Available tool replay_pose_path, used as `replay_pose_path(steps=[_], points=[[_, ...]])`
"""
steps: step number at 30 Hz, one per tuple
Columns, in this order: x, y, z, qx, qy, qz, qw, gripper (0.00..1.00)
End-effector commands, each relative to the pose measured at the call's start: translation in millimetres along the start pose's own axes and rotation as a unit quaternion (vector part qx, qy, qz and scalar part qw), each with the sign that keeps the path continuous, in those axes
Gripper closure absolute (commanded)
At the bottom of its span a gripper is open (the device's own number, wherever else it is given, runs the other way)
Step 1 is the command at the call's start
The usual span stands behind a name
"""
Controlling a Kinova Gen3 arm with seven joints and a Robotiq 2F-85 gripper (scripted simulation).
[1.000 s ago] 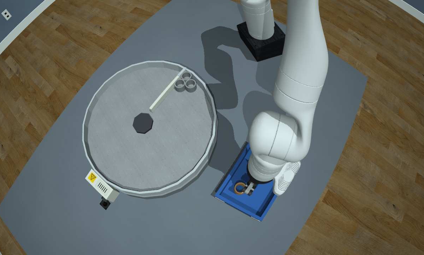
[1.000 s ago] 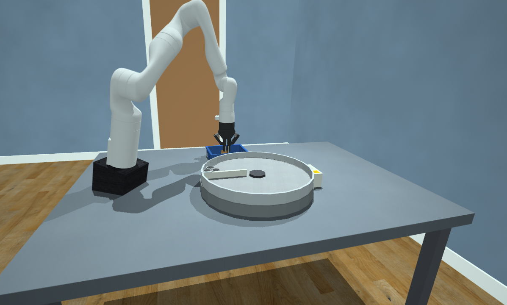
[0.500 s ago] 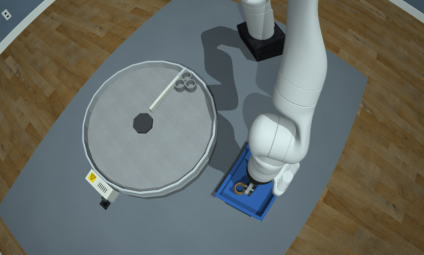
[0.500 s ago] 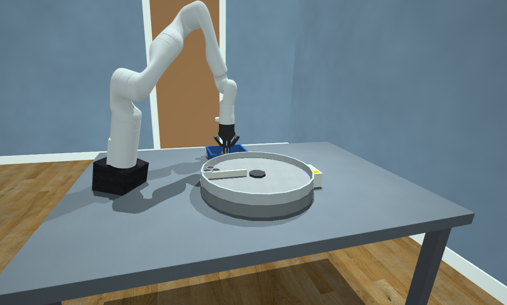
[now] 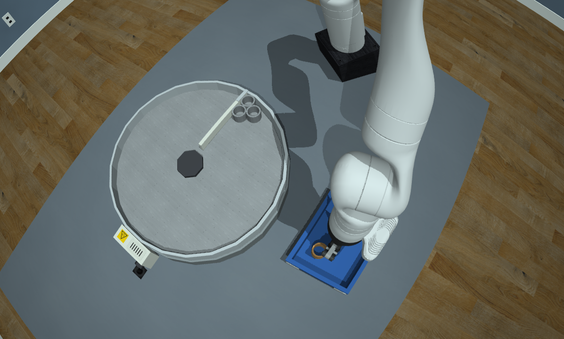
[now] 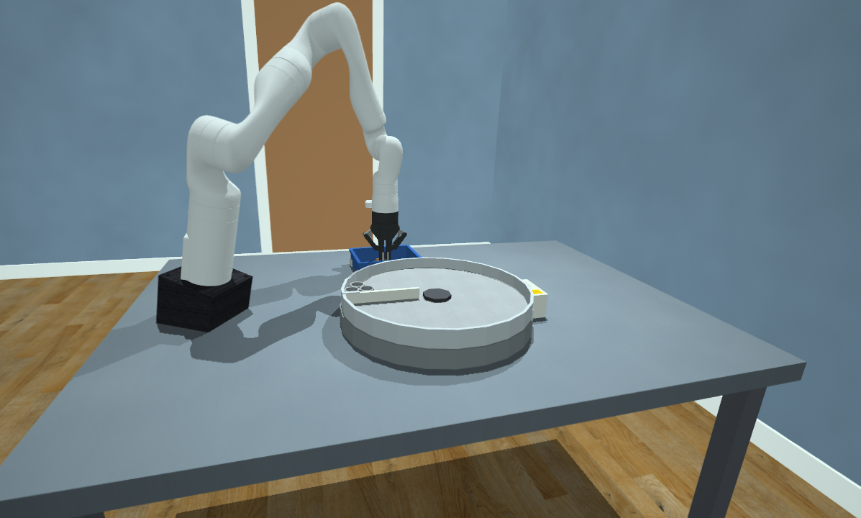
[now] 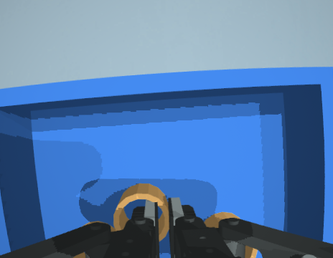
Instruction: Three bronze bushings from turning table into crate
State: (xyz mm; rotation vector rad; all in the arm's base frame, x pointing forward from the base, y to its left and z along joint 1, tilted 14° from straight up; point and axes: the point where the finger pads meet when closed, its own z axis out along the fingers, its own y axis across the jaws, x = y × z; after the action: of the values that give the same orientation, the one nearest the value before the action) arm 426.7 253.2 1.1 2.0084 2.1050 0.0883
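White arm [image 5: 399, 80] [image 6: 282, 77] — rounded, blk tool [image 5: 331, 250] [image 6: 385, 255] [image 7: 163, 213].

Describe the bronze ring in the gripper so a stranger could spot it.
Beside the big round turning table, find the blue crate. Look there for the black gripper. The ring has its wall pinched between the fingertips, unlike its partly hidden bronze neighbours.
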Motion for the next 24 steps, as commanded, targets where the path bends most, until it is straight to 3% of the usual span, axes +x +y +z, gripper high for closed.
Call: replay_pose_path(steps=[1,6,7,24], points=[[0.2,0.4,-0.4,0.000,0.000,0.000,1.000,1.00],[0.2,0.4,-0.4,0.000,0.000,0.000,1.000,1.00],[0.3,0.5,-0.5,0.000,0.000,0.000,1.000,0.84],[0.3,0.5,-0.5,0.000,0.000,0.000,1.000,0.84]])
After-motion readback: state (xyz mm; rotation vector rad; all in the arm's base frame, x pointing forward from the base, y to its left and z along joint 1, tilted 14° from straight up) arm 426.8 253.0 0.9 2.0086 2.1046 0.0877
